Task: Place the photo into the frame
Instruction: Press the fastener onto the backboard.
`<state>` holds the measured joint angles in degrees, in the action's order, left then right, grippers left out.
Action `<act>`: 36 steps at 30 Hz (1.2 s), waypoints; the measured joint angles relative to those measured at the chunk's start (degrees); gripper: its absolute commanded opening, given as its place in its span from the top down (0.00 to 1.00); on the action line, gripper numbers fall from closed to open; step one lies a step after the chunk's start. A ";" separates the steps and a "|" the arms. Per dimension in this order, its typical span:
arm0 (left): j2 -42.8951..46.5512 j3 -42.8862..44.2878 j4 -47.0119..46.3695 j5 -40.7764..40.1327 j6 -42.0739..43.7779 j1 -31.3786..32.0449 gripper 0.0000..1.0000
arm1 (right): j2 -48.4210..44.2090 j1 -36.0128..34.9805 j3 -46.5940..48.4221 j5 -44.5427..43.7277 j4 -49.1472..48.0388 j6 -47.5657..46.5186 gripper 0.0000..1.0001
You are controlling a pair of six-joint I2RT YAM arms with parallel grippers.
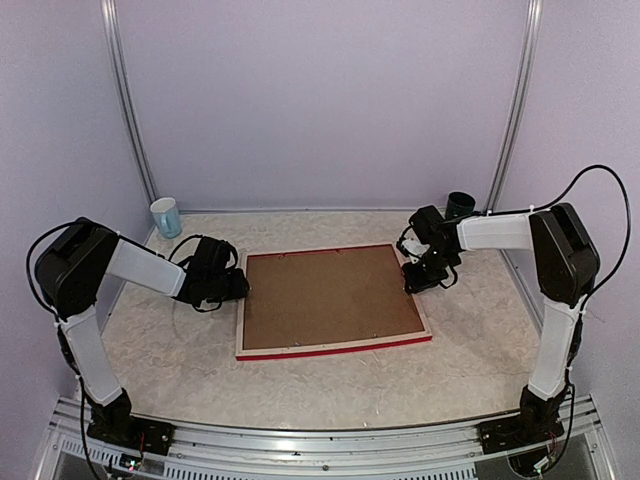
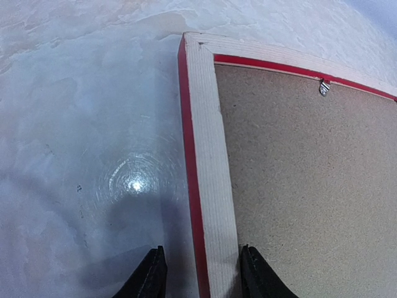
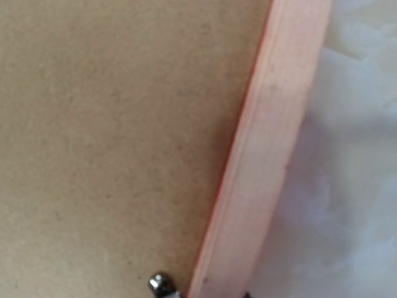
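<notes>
The frame lies face down mid-table, its pale wood back up and its red edges showing. A plain brown backing board fills its opening. The photo is hidden. My left gripper sits at the frame's left rail. It is open, with one finger out over the table and the other over the board's edge. My right gripper is low over the right rail about halfway along. Its fingers barely show in the wrist view, beside a small metal tab.
A blue-and-white cup stands at the back left and a dark cup at the back right, both against the rear wall. Another metal tab sits on the frame's far rail.
</notes>
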<state>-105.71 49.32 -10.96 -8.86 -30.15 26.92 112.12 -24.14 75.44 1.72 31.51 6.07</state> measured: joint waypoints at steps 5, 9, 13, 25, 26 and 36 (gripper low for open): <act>0.00 0.00 -0.02 0.02 0.00 0.00 0.60 | -0.28 -0.50 -0.39 -1.68 -0.52 4.15 0.86; 0.00 0.00 -0.04 0.20 0.00 0.00 0.60 | -1.57 -0.90 -2.78 -3.50 -3.45 9.05 0.86; 0.00 0.00 -0.09 0.68 0.02 0.00 0.60 | -2.86 -0.98 -5.35 -4.42 -6.80 13.03 0.86; 0.00 0.00 -0.13 0.63 0.11 0.00 0.49 | -5.38 -0.83 -8.96 -6.58 -9.88 16.39 0.44; 0.00 0.00 -0.17 0.44 0.04 0.00 0.48 | -6.16 -0.79 -9.55 -6.88 -9.94 16.57 0.39; 1.46 -1.49 -0.39 -1.25 -0.24 -0.59 0.26 | -16.35 -0.04 -11.91 -6.14 -11.54 16.55 0.03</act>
<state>-104.25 47.83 -11.35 -10.11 -30.39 26.33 95.77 -24.18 63.53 -4.43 19.97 22.61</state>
